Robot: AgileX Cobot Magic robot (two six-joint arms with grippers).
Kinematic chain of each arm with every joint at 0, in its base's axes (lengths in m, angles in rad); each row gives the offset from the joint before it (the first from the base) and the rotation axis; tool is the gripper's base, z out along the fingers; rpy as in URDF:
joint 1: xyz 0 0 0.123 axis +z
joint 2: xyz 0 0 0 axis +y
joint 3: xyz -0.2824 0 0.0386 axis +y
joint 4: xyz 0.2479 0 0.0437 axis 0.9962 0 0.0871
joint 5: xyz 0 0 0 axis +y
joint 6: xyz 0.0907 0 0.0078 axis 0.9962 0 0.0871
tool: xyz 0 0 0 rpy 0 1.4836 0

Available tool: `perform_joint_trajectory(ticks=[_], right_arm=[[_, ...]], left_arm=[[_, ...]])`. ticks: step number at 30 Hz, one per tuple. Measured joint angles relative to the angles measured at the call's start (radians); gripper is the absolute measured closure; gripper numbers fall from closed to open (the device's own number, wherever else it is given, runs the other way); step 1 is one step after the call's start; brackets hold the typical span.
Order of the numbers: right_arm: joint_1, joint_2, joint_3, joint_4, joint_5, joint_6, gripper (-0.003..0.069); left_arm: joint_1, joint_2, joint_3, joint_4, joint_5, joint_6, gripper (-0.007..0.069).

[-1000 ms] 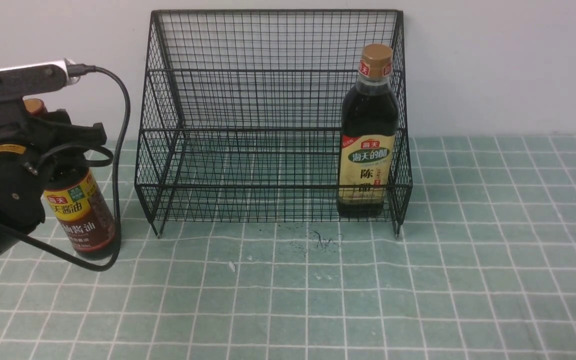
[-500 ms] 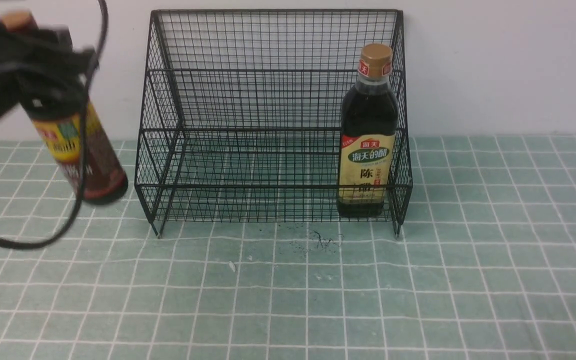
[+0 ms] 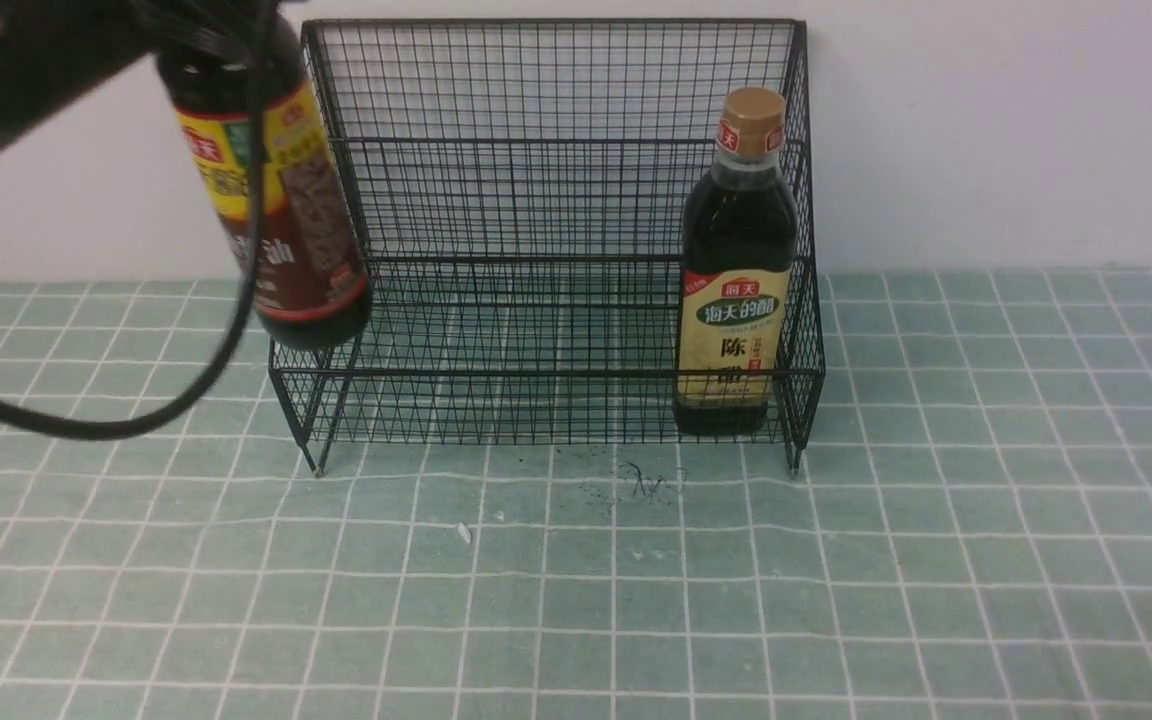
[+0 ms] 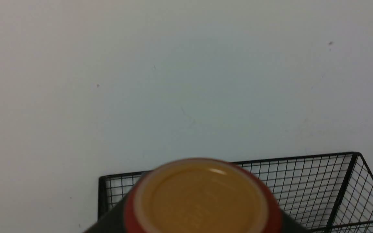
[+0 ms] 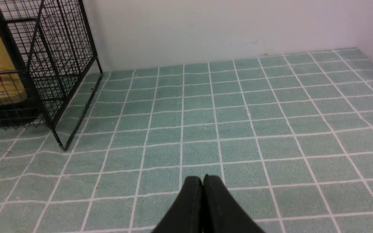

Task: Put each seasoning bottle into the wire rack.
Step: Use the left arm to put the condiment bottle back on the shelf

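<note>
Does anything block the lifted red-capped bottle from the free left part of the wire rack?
Only the black wire-mesh rack itself: its left sloped side wall and low front rail. The dark-liquid, yellow-brown-labelled bottle hangs at that corner. The tan-capped bottle stands at the right end.

Seasoning bottle (image 4: 202, 200) seen end-on: orange cap top, pale ring, red rim, dark shoulders on both sides, cut off at the frame edge. Behind it, top rail and mesh of black wire rack (image 4: 303, 157). Plain white wall (image 4: 173, 81) beyond.
</note>
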Motion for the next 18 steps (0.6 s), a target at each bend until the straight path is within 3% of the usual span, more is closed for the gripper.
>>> perform_joint_trajectory(ticks=[18], right_arm=[[0.000, 0.000, 0.000, 0.000, 0.000, 0.000, 0.0672]], left_arm=[[-0.011, 0.218, -0.016, -0.018, -0.164, -0.021, 0.0365]])
